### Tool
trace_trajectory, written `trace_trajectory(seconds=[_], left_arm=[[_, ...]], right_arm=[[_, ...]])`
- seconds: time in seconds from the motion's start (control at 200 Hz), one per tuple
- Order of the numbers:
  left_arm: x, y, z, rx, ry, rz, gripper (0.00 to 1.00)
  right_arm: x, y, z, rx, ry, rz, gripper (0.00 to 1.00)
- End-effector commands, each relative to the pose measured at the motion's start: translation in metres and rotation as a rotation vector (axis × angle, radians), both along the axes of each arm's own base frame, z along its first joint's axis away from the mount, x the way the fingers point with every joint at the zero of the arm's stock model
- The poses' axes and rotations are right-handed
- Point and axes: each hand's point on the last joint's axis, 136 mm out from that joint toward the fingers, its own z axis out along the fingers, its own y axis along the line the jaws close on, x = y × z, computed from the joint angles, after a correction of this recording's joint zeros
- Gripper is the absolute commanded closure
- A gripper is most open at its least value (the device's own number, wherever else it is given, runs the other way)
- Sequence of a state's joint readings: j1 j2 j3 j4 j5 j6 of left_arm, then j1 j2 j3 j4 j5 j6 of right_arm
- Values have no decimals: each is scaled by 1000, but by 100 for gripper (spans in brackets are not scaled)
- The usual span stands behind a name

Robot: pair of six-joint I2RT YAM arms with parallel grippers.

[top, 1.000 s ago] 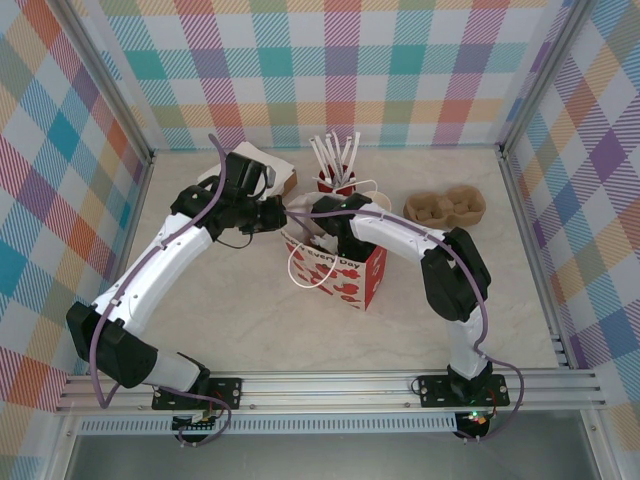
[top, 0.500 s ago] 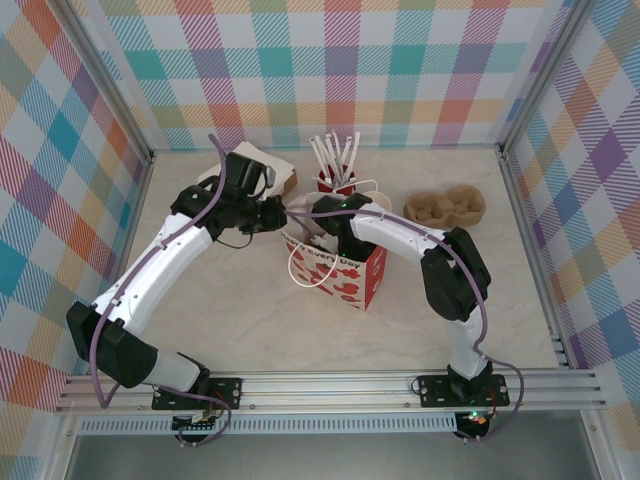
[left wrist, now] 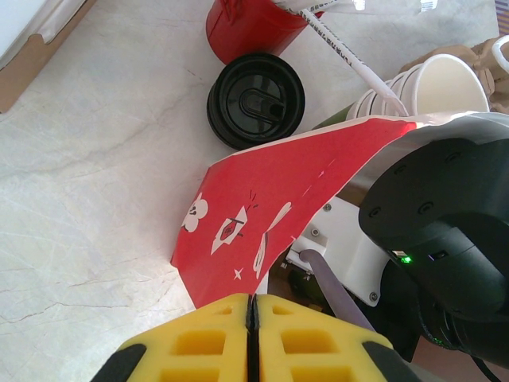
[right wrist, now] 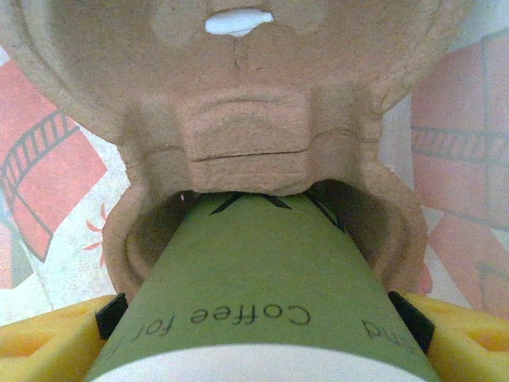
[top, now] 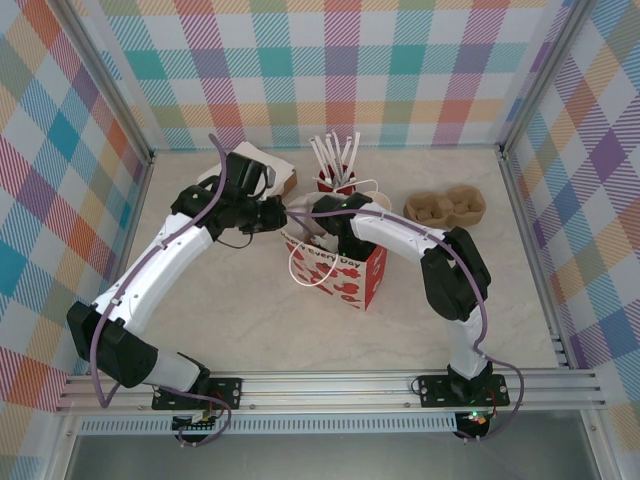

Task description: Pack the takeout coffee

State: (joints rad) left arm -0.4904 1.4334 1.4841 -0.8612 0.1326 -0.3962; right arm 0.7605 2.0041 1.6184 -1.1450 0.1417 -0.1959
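A green paper coffee cup [right wrist: 262, 270] with a cream-white rim and the word "Coffee" on its side is between the yellow fingers [right wrist: 48, 346] of my right gripper [right wrist: 262, 350], which is shut on it. The cup's lower end sits in a well of a brown pulp cup carrier [right wrist: 238, 95] inside the red-and-white paper bag [top: 345, 272]. My right arm reaches down into the bag's mouth from above. At the bag's left rim my left gripper [left wrist: 253, 301] is shut on the edge of the red bag flap [left wrist: 262, 199], holding it out to the left.
A red cup with white sticks [top: 338, 178] stands behind the bag. A black lid [left wrist: 256, 99] lies beside it, next to a stack of white-rimmed cups [left wrist: 441, 79]. A second pulp carrier [top: 445, 207] rests at the back right, a white box [top: 262, 166] at the back left.
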Motion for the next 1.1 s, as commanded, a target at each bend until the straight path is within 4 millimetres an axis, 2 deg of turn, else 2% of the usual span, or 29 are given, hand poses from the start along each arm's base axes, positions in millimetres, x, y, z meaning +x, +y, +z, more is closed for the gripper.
trace_trajectory(seconds=[0.0, 0.28, 0.66, 1.095], left_arm=[[1, -3, -5, 8, 13, -11, 89], [0, -4, -7, 6, 19, -13, 90], [-1, -3, -5, 6, 12, -10, 92], [-1, -3, -4, 6, 11, -11, 93]], right_arm=[[-1, -4, -41, -50, 44, 13, 32], [1, 1, -31, -17, 30, 5, 30], [3, 12, -4, 77, -16, -7, 18], [2, 15, 10, 119, -29, -22, 8]])
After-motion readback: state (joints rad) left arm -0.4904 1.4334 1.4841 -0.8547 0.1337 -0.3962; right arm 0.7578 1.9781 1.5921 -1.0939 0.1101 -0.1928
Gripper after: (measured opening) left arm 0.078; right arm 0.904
